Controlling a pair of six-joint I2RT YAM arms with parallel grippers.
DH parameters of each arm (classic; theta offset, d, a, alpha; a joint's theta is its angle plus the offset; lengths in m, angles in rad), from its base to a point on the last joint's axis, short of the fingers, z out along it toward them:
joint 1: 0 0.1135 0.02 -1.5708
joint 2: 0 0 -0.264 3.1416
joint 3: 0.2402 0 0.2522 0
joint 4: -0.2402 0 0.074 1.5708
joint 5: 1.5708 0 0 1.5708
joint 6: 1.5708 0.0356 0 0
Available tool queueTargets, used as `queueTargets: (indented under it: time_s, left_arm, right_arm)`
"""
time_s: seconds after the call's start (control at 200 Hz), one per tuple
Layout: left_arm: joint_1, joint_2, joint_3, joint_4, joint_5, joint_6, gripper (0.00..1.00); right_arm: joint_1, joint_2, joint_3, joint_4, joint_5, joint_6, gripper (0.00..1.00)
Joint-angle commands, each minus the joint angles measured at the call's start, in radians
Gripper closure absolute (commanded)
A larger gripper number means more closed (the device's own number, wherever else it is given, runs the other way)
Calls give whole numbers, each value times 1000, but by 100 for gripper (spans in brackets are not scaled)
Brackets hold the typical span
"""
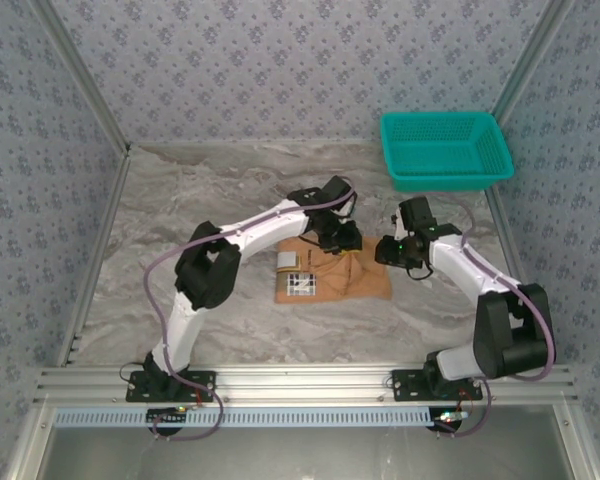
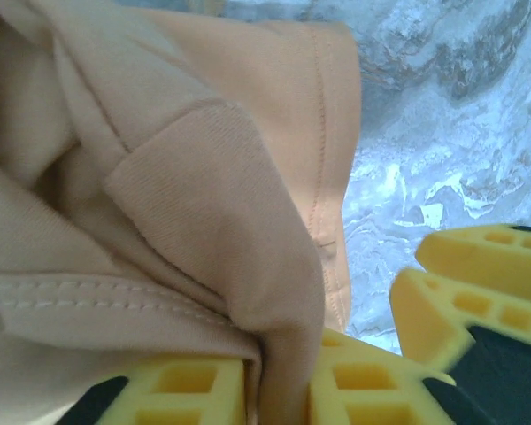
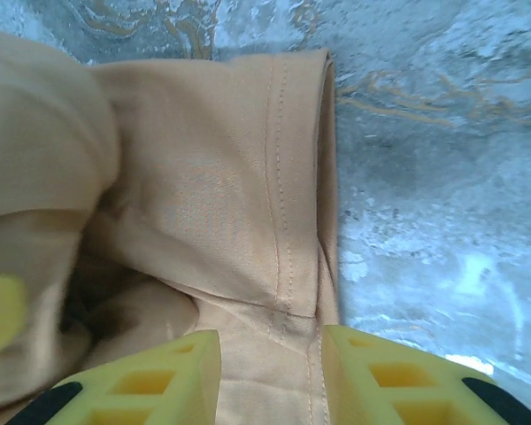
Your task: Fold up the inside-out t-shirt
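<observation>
A: Well, your inside-out t-shirt (image 1: 332,278) lies around the middle of the table (image 1: 180,220). It is gathered into a rough rectangle, with its white label (image 1: 300,283) facing up near its left end.

B: Right, and your left gripper (image 1: 338,240) is down at the shirt's far edge. In its wrist view a ridge of orange-tan cloth runs down into the narrow gap between the yellow fingers (image 2: 363,385). You can see the two pads aren't touching each other. Whether they're pinching that ridge or merely flanking it, I cannot tell.

A: Your right gripper (image 1: 388,250) sits at the shirt's right edge, close beside the left one. Its fingers (image 3: 150,381) stand apart, and a hemmed sleeve with double stitching passes between them. The cloth in that gap lies folded and creased.

B: Past that hem, on the right of both wrist views, you're looking at bare marbled tabletop.

A: The teal basket (image 1: 445,150) stands at the table's far right corner, well apart from the shirt and from both of your grippers.
</observation>
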Motion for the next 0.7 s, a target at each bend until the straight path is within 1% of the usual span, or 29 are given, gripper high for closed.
queueTargets:
  time_s: [0.0,0.03,0.06,0.17,0.23,0.315,0.37,0.415,0.46,0.52,0.6,0.67,0.695]
  left_arm:
    - [-20,30,119,-40,52,34,67]
    - [-22,36,139,-40,58,44,63]
    - [-24,36,156,-76,61,55,59]
    - [-22,21,193,-123,58,108,47]
    - [-20,7,201,-140,62,138,41]
    - [-18,-17,204,-160,75,184,30]
    - [-14,-42,202,-187,61,220,26]
    - [-6,-70,187,-207,35,249,25]
    - [6,-116,141,-204,-3,267,25]
    - [31,-194,38,-175,-48,276,25]
    - [85,-307,-132,-106,-98,263,25]
    - [144,-395,-287,-53,-106,227,27]
    - [168,-419,-342,-4,-96,208,28]
  right_arm:
    - [-16,-59,-30,-50,53,24,63]
    - [-20,-73,-39,-53,60,30,62]
    - [-23,-91,-45,-54,72,35,62]
    - [-35,-162,-72,-50,110,59,62]
    - [-36,-200,-89,-45,120,70,61]
    - [-36,-244,-102,-44,129,80,60]
    - [-37,-262,-108,-32,124,78,59]
    - [-30,-275,-113,-12,102,75,58]
    - [-5,-289,-120,15,62,68,57]
    - [50,-303,-128,50,45,63,54]
    - [159,-302,-125,103,67,58,51]
    - [251,-272,-107,163,72,48,50]
    - [285,-253,-94,182,73,43,50]
